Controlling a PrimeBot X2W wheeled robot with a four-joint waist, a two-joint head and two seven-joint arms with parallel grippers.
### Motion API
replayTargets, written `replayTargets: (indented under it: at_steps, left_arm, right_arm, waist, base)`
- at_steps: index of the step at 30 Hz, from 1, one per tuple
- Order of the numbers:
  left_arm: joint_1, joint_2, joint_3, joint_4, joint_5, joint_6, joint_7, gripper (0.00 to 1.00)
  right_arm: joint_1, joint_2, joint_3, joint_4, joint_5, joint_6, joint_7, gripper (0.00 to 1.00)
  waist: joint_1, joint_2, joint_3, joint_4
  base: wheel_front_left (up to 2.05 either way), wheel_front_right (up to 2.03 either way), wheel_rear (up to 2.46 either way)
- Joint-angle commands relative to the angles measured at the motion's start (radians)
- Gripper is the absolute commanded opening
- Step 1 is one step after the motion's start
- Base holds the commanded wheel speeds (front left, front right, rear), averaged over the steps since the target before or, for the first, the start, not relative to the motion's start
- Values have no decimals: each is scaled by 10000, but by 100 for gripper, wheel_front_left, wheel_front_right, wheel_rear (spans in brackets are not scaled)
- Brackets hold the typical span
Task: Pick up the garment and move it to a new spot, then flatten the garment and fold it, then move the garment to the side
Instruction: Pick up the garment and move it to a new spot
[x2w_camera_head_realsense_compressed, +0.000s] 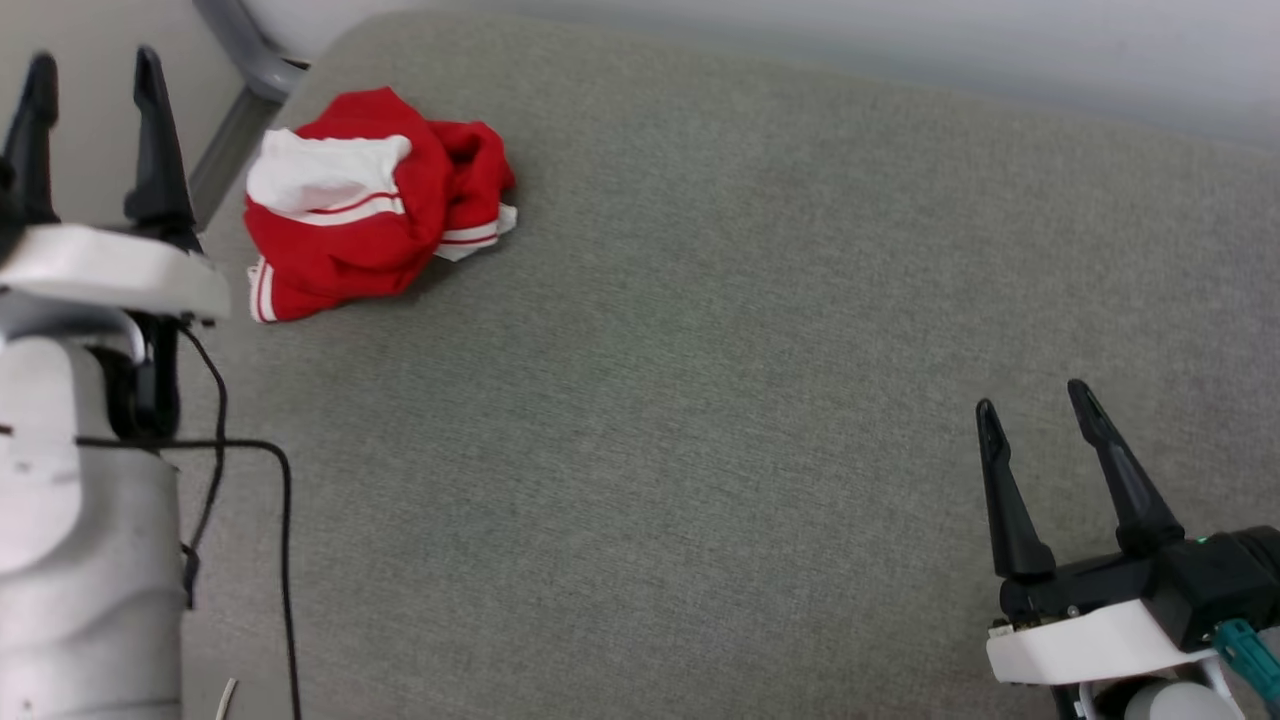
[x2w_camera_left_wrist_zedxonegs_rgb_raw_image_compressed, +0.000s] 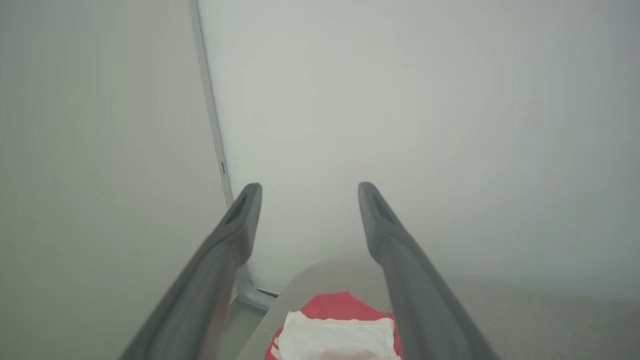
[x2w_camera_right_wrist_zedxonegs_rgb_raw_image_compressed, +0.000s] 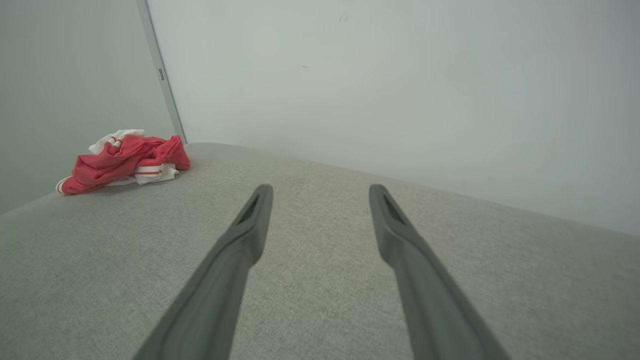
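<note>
Holds left tool (x2w_camera_head_realsense_compressed: 94, 60) and right tool (x2w_camera_head_realsense_compressed: 1032, 395) wide open, empty, the left near the bunched red jersey (x2w_camera_head_realsense_compressed: 370, 215), likely for pickup.

A crumpled red-and-white shirt (x2w_camera_head_realsense_compressed: 350, 215) lies at ten o'clock on the grey fabric surface (x2w_camera_head_realsense_compressed: 700, 350), the left gripper (x2w_camera_head_realsense_compressed: 95, 65) stands empty, fingers apart, farther out at ten o'clock, and the right gripper (x2w_camera_head_realsense_compressed: 1032, 395) likewise at four o'clock.

The garment (x2w_camera_head_realsense_compressed: 370, 205) is lying bunched on the padded surface (x2w_camera_head_realsense_compressed: 720, 420) in the upper left of the head view, near the surface's corner. The left gripper (x2w_camera_head_realsense_compressed: 94, 58) is hanging just left of it; the right gripper (x2w_camera_head_realsense_compressed: 1032, 395) is hanging well apart at the lower right.
</note>
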Motion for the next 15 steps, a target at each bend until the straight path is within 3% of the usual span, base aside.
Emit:
replayTargets:
  at_steps: [1,8,15]
  left_arm:
    - [-465,240,-170,319,-155,-26,-28,100]
    - [-2026,1570,-2304,1500,-1576,-38,1213,100]
    - [-2926,2769,-4329,2173,-3567,-41,4085,100]
  right_arm:
    - [-188,-34,-19,-100,-99,-7,-23,100]
    - [-410,-183,-118,-427,-192,-7,-23,100]
    - [-612,-263,-167,-695,-236,-7,-23,100]
  waist:
    - [-1,0,398,-295]
    - [-1,0,966,-647]
    - [-1,0,1477,-1004]
  base:
    - [0,0,0]
    - [0,0,0]
    - [0,0,0]
